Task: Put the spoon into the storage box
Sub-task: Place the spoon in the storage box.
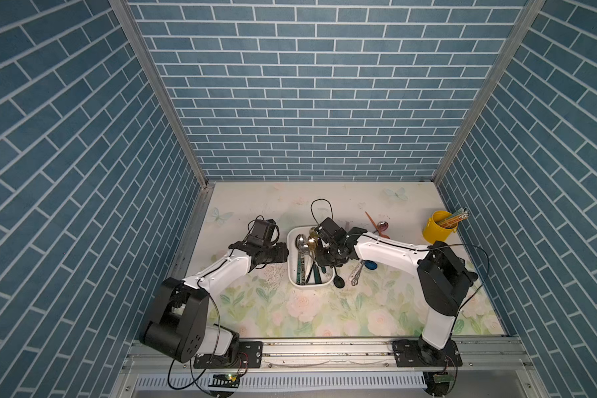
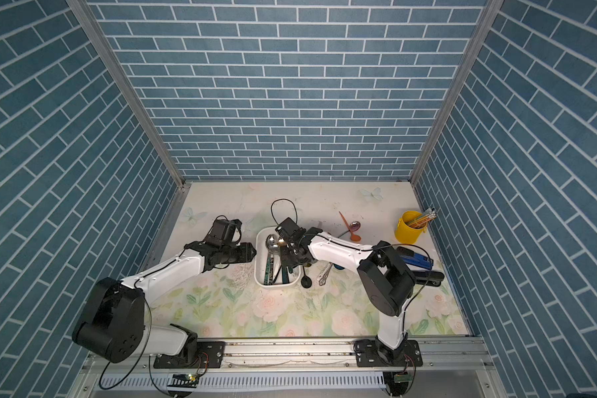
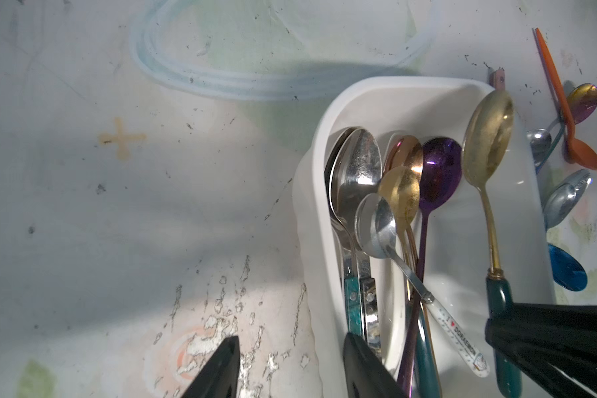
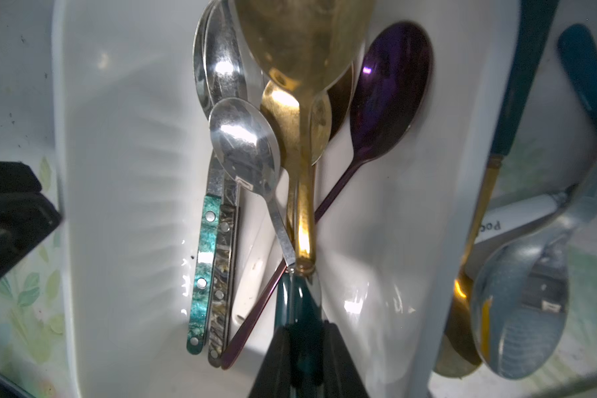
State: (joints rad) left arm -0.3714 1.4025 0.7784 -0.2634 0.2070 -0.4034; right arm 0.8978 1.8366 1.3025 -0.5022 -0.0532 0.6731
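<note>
The white storage box (image 1: 291, 265) (image 2: 258, 265) lies mid-table and holds several spoons: silver, gold and purple. My right gripper (image 4: 305, 325) (image 1: 320, 260) is shut on the dark green handle of a gold spoon (image 4: 304, 51) (image 3: 488, 138). That spoon's bowl hangs over the box's far end, above the other spoons' bowls. Whether it touches the box wall (image 3: 393, 93) I cannot tell. My left gripper (image 3: 292, 339) (image 1: 284, 253) stands open and empty just outside the box's left wall, low over the table.
More spoons lie right of the box: an orange one (image 1: 373, 220), an iridescent one (image 1: 382, 226), a blue one (image 1: 370, 265), a black one (image 1: 338, 281) and an ornate silver one (image 1: 357, 275). A yellow cup (image 1: 436, 229) with pencils stands far right.
</note>
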